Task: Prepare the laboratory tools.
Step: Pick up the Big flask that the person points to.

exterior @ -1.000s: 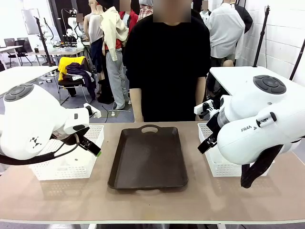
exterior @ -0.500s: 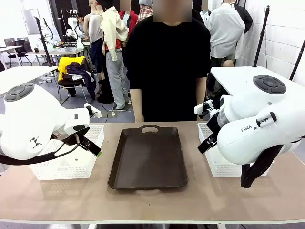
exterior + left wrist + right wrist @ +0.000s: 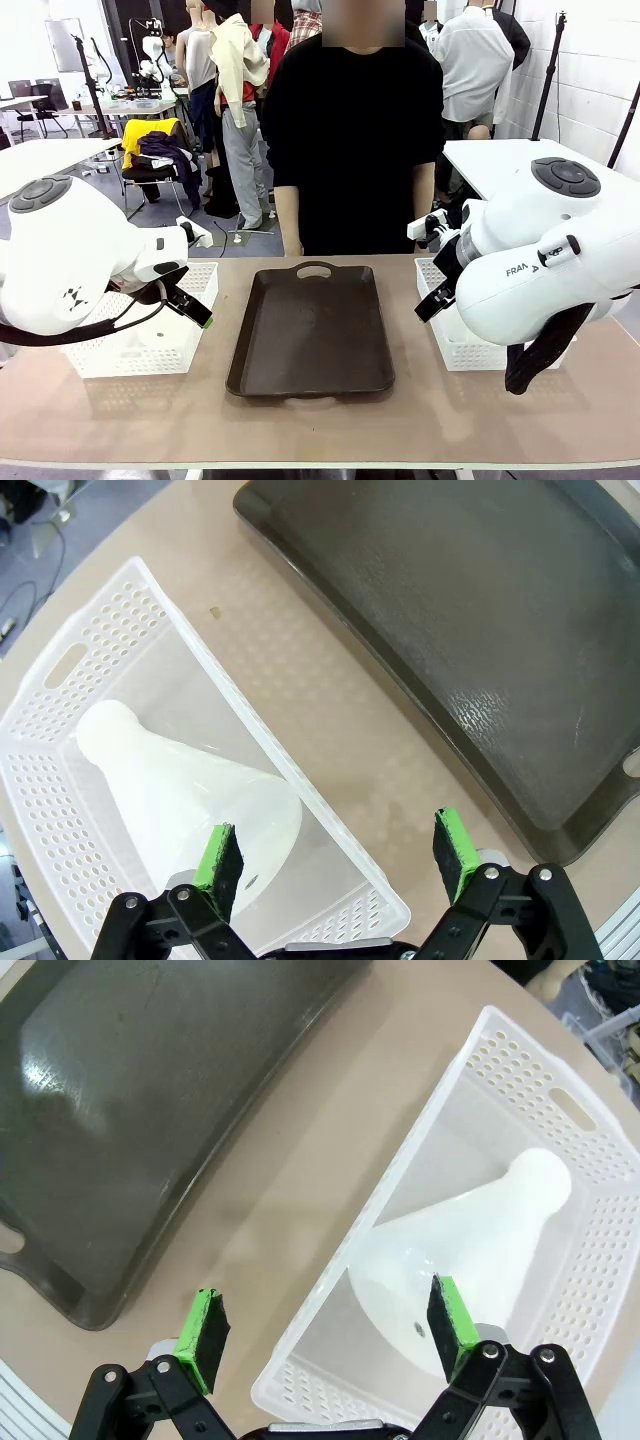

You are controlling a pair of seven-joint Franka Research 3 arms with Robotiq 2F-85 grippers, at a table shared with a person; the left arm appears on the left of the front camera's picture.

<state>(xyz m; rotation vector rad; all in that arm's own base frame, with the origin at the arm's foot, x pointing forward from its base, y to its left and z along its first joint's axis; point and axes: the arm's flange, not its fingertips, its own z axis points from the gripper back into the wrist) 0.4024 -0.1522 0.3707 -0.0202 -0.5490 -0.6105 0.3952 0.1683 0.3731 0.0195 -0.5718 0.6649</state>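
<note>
Left wrist view looks down past the left claw (image 3: 336,858), whose green pads are spread wide with nothing between them; one pad hangs over the left basket (image 3: 90,650) and the other over bare table (image 3: 330,740) between that basket and the dark tray (image 3: 470,610). Inside this white mesh basket the left flask (image 3: 180,790) lies on its side, its long axis along the basket's length, with the wide round base towards the claw and the narrow neck pointing away to the basket's far end, where a handle slot is cut. Right wrist view gives the mirror case: the right claw (image 3: 326,1328) is likewise spread and empty, one pad above the right basket (image 3: 600,1190), the other above the table beside the tray's edge. The right flask (image 3: 470,1230) also lies on its side in its basket, base near the claw, neck aimed at the far, slotted end. Front view puts the tray in the middle of the table, a basket on either side of it, and a person (image 3: 350,150) in black standing at the far edge.
</note>
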